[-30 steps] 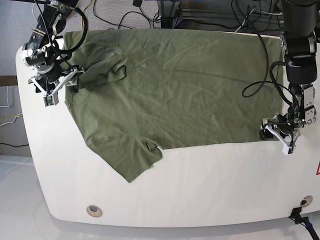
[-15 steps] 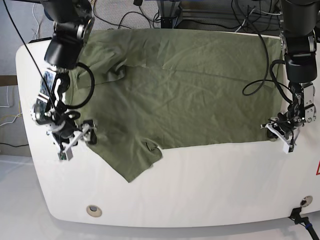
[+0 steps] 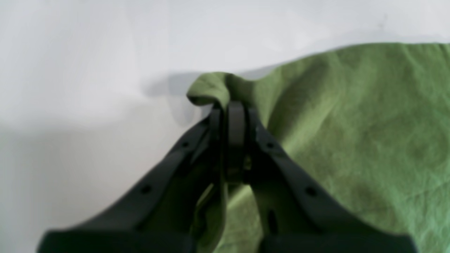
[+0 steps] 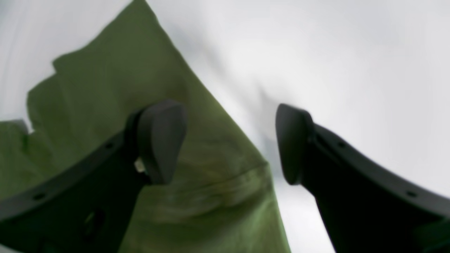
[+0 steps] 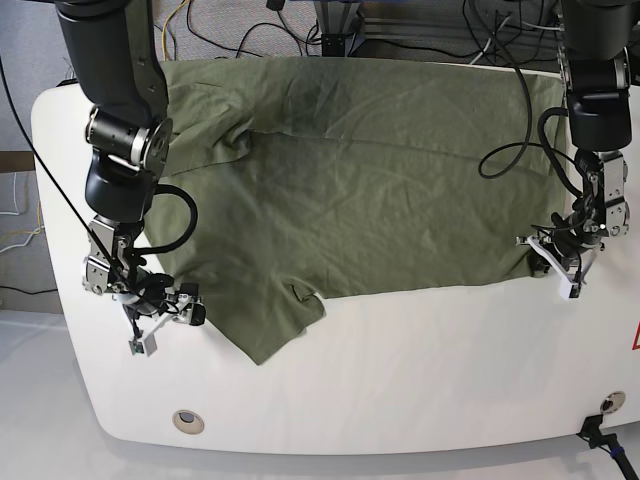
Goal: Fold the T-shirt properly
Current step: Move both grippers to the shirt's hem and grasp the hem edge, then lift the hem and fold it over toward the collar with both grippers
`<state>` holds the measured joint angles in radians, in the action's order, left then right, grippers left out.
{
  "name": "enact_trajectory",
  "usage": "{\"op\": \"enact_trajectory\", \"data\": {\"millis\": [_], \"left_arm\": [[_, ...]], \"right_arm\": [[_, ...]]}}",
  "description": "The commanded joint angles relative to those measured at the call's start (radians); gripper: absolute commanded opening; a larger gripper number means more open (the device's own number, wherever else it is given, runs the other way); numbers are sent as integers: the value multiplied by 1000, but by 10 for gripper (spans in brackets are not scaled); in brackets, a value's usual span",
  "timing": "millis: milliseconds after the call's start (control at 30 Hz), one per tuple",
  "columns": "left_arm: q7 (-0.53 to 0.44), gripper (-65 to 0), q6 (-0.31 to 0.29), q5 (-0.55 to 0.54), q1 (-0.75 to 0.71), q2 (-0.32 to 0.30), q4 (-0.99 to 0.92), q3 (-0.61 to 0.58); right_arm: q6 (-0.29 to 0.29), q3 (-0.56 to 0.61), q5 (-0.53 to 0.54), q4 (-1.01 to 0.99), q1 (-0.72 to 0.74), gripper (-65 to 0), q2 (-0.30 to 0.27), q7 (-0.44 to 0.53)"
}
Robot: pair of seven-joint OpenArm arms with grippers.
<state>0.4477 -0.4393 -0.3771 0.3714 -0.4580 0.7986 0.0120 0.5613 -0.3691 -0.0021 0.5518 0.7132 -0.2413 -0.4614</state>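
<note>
The olive-green T-shirt (image 5: 380,180) lies spread flat on the white table (image 5: 400,370), armpit notch at the front edge. My left gripper (image 5: 560,265) is at the shirt's right hem corner. In the left wrist view the left gripper (image 3: 230,105) is shut on a small bunched fold of the T-shirt (image 3: 351,123). My right gripper (image 5: 165,315) is at the front left sleeve. In the right wrist view the right gripper (image 4: 226,144) is open, one fingertip (image 4: 161,140) over the T-shirt (image 4: 105,88), the other over bare table.
Cables and a metal stand (image 5: 340,25) lie behind the table's back edge. A round grommet (image 5: 187,421) sits near the front left edge. A black connector (image 5: 598,432) is at the front right corner.
My right arm has swung from the far left sleeve down to the front left sleeve edge, with its gripper open. My left gripper has stayed at the right hem corner.
</note>
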Motion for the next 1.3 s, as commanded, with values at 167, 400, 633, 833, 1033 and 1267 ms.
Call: {"op": "enact_trajectory", "data": {"millis": [167, 400, 633, 833, 1033, 1267], "left_arm": [[-20, -650, -3, -12, 27, -18, 18, 7], [-20, -650, -3, -12, 27, -17, 18, 7], [-22, -650, -3, -12, 27, -17, 18, 7], [-28, -650, -3, -12, 27, -17, 18, 7], [-66, -650, -3, -13, -5, -17, 110, 10], [-66, -650, -3, -13, -101, 9, 285, 133]], "right_arm": [[3, -1, 4, -72, -7, -230, -22, 112], [3, -1, 4, -72, -19, -231, 26, 111], [3, -1, 4, -72, -19, -333, 50, 117], [3, 0, 4, -68, -13, -650, 50, 118], [10, 0, 4, -9, 7, -650, 49, 60], [12, 0, 9, 380, -111, -650, 87, -198]]}}
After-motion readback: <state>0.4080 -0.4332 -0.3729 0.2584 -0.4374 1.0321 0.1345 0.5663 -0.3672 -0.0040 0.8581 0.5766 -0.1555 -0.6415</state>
